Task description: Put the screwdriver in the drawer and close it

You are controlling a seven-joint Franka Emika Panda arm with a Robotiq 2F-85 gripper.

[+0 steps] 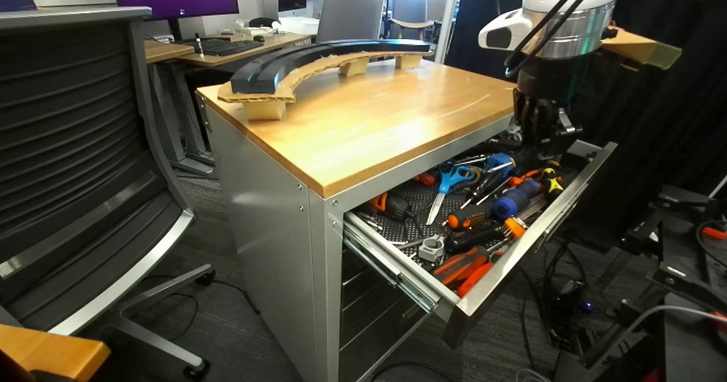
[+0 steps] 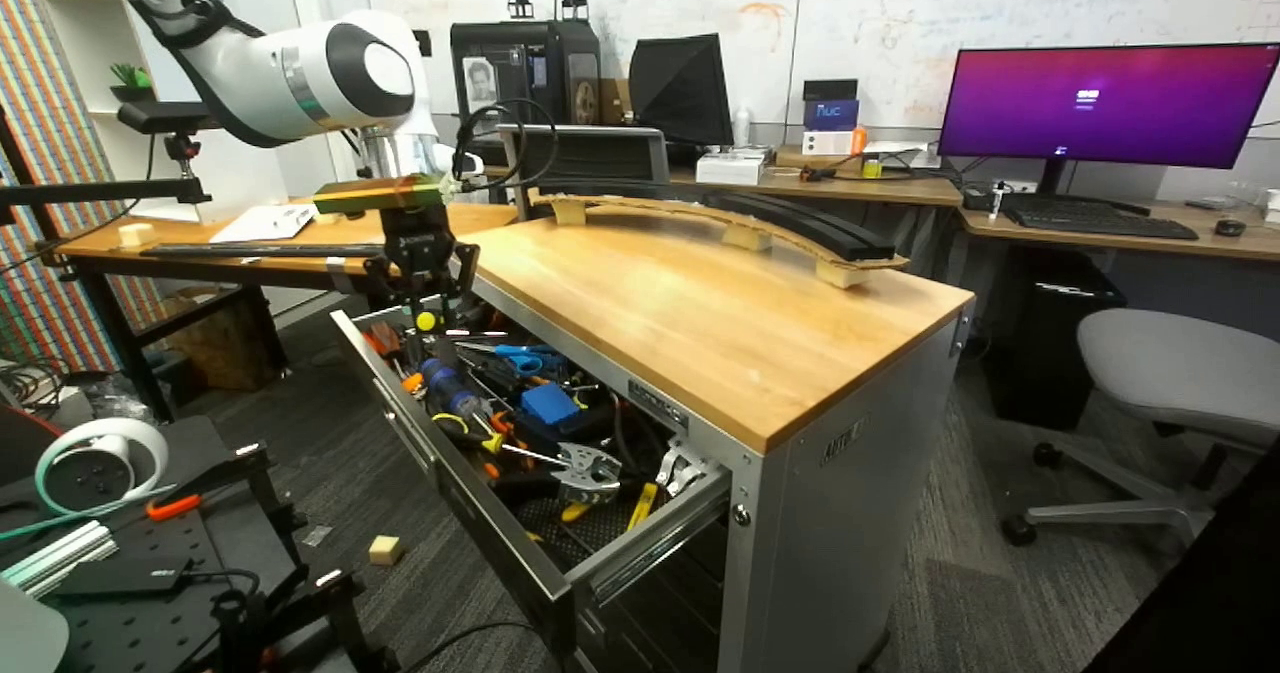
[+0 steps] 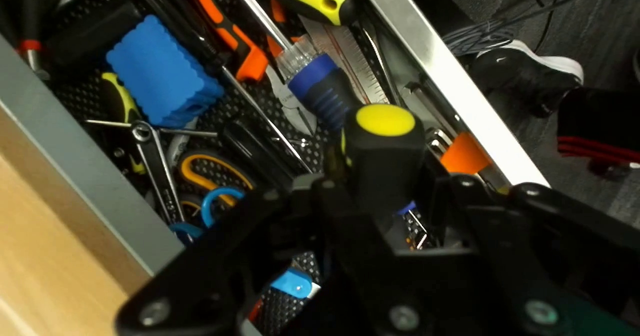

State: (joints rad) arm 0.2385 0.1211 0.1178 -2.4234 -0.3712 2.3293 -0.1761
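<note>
Wrist view: screwdriver (image 3: pixel 384 146) mid-frame, yellow end showing, pinched between the fingers of the gripper (image 3: pixel 384 172). It's over the drawer (image 3: pixel 445 71), which is pulled out and cluttered with other tools (image 3: pixel 252 66); can't tell if its underside touches them. Step in hand, my read: lowering for release. Should go straight down, gripper kept off the metal front edge, aiming for a low gap near the blue-and-black handle (image 3: pixel 327 94). Let go only when it's nearly resting, else it may roll, or stick up past the rim and jam the closing. Then lift fully clear before pushing the front. Pose: arm (image 2: pixel 310 83) enters upper left in an exterior view, gripper pointing down over the drawer's far end, left of frame centre.
</note>
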